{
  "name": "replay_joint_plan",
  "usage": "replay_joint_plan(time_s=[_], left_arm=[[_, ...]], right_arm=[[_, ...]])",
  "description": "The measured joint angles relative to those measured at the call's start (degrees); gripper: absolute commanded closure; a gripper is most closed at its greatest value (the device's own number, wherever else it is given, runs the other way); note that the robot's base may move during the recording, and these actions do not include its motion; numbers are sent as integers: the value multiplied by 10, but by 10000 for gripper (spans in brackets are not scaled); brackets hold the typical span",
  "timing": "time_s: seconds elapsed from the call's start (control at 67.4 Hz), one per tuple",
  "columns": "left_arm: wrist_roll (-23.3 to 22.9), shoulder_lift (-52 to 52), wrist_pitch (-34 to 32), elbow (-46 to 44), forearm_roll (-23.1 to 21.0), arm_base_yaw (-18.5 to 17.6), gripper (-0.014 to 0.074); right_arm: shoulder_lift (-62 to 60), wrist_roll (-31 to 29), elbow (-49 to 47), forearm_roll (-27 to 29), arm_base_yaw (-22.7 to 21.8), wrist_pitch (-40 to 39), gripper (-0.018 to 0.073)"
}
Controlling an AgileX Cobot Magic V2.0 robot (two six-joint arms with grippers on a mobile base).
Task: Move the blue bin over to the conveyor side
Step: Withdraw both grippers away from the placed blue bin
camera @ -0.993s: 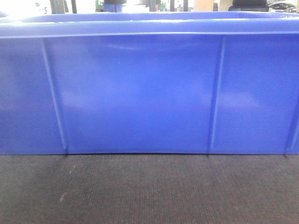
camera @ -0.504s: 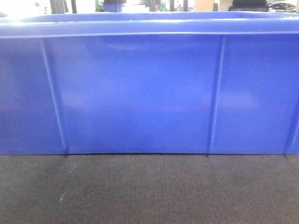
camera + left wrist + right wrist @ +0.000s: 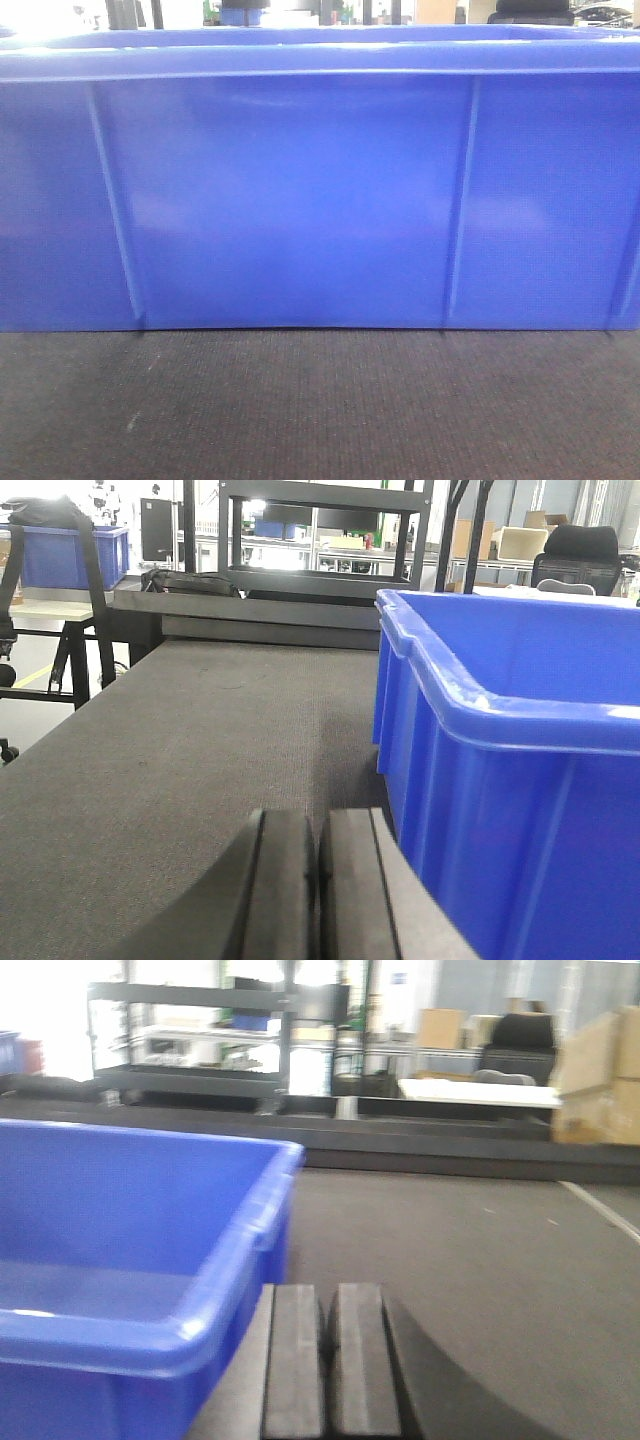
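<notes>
The left gripper (image 3: 317,880) sits low over the belt with its two black fingers (image 3: 283,880) pressed together, only a thin seam between them and nothing held. Just to its right rises a corner of the blue bin (image 3: 500,740), its thick rounded rim catching the light; whether the fingers touch the wall cannot be told. The right gripper (image 3: 326,1360) is likewise closed, pads flat against each other and empty, with the bin's other corner (image 3: 130,1240) just to its left, so the bin stands between the two arms.

In the front view the bin's long wall (image 3: 300,200) fills the width of the picture, glossy blue with thin raised vertical ribs and a heavy top rim, its base resting on the conveyor belt (image 3: 320,410).

The belt (image 3: 180,750) is a flat, matte, dark grey-green surface with a fine woven texture, running away from both wrists and reaching out on either side of the bin. At its far end stands a dark metal shelving rack (image 3: 320,540). Beyond it the room is a bright workshop: a smaller blue bin (image 3: 70,555) on a stand to the left, cardboard boxes (image 3: 595,1070) stacked at the right, a white table (image 3: 480,1090) and a black office chair (image 3: 590,550) behind it.
</notes>
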Motion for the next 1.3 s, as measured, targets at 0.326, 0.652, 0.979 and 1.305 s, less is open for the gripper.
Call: replay_joint_plan(time_s=[0.326, 0.652, 0.979, 1.305], left_arm=[[0, 0, 0, 0, 0, 0, 584], [0, 0, 0, 0, 0, 0, 584], [0, 0, 0, 0, 0, 0, 584], [0, 0, 0, 0, 0, 0, 584]], right_arm=[[-37, -4, 130, 27, -27, -103, 628], [-37, -5, 132, 27, -27, -106, 628], [-37, -5, 132, 27, -27, -106, 628], [-37, -5, 132, 27, -27, -106, 628]])
